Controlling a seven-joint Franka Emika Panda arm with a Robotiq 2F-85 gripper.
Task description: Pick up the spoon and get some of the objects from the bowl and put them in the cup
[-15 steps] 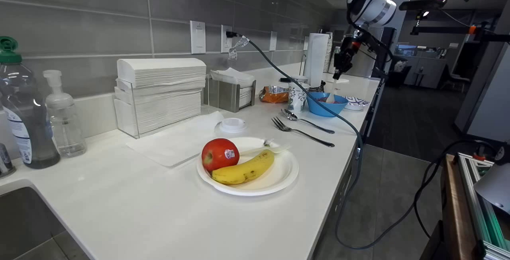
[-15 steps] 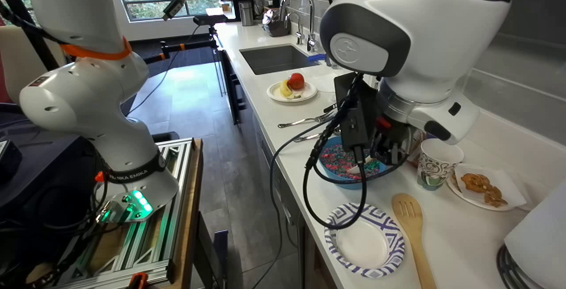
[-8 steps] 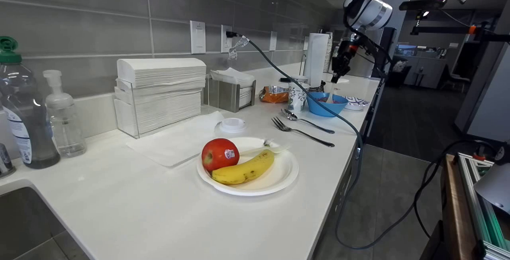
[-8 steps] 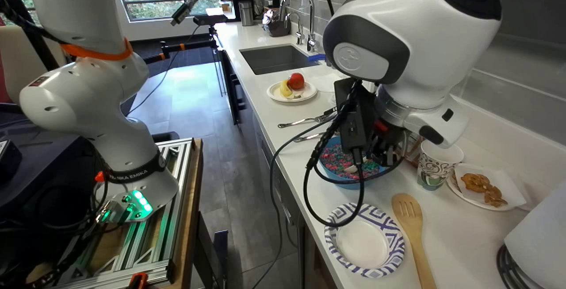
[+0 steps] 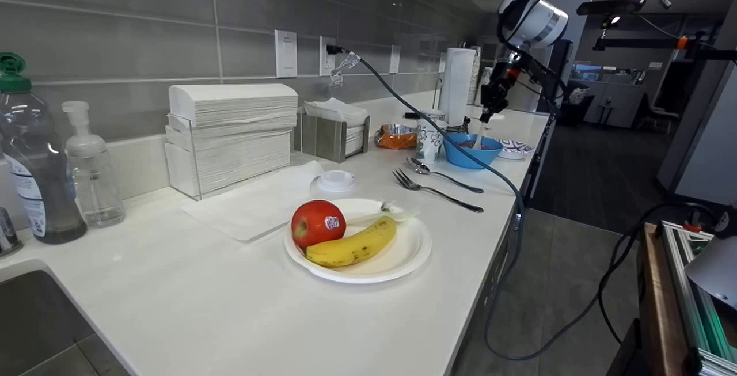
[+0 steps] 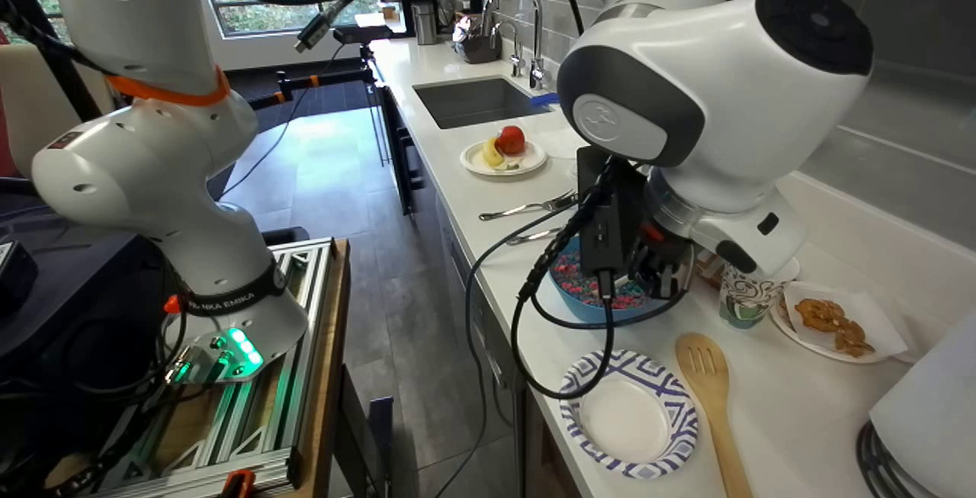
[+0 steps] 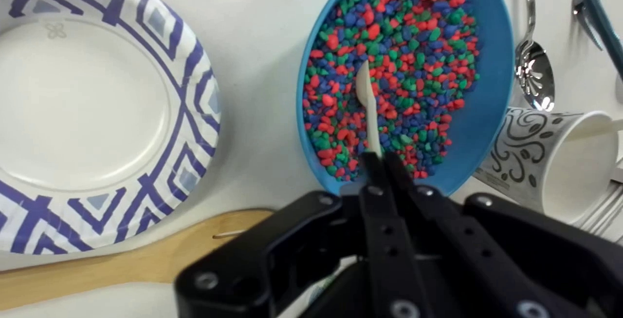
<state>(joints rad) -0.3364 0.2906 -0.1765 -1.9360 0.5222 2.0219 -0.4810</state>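
Moved slightly lower than before, the pincer [image 7: 382, 159] is narrow, holding the white spoon [image 7: 372, 121], with the blue bowl [image 7: 495, 74] below it.

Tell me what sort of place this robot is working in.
Likely a kitchen, perhaps an office break room: there's a sink set into a long white counter, with stacked paper towels standing on it.
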